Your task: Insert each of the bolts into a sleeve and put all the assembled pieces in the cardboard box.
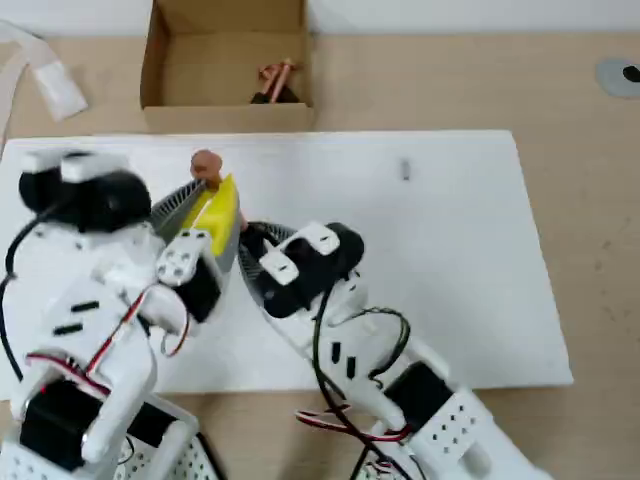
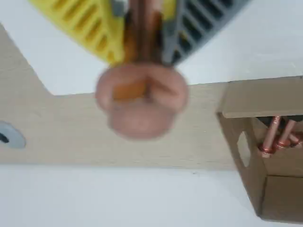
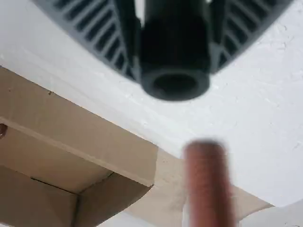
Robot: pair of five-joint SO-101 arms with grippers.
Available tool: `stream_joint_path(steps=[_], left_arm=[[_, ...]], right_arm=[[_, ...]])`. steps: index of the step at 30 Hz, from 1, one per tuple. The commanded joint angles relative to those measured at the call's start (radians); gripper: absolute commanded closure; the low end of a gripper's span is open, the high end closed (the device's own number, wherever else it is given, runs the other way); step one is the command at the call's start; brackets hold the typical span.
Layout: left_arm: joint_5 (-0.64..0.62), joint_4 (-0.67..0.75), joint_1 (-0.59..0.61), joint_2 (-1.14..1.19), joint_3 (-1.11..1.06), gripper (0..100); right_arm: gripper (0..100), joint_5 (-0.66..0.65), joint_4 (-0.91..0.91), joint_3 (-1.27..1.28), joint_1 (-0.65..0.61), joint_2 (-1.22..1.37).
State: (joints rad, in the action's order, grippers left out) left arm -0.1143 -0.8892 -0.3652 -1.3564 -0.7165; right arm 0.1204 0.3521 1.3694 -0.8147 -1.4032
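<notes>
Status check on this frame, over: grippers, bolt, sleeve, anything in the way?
Left gripper shut on bolt. Right gripper shut on sleeve. Bolt not yet in sleeve, nothing between them. Cardboard box holds pieces.

A robotics lab bench: a pale wooden desk (image 1: pixel 580 200) with a grey cable grommet (image 1: pixel 620 75) at two o'clock, a white work mat (image 1: pixel 450 260) over it, and two white plastic arms (image 1: pixel 110 290) trailing bare red-and-black wiring (image 1: pixel 335 420) at six.

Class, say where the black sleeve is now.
Right wrist view: the black sleeve is clamped in the right gripper's jaws, over the white mat, near the left gripper's copper bolt.
</notes>
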Motion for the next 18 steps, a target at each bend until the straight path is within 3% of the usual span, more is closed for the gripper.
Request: stream_joint_path(steps=[1,10,18], left_arm=[[0.037,0.026,-0.012,-0.097,-0.066,99],[0.037,0.035,-0.014,-0.173,-0.117,99],[0.092,0.147,-0.014,-0.125,-0.127,99]], right_arm=[[99.0,-0.003,-0.029,-0.005,-0.005,-0.024],[99.0,-0.003,-0.032,-0.007,-0.005,-0.019],[99.0,-0.003,-0.031,-0.008,-0.005,-0.019]])
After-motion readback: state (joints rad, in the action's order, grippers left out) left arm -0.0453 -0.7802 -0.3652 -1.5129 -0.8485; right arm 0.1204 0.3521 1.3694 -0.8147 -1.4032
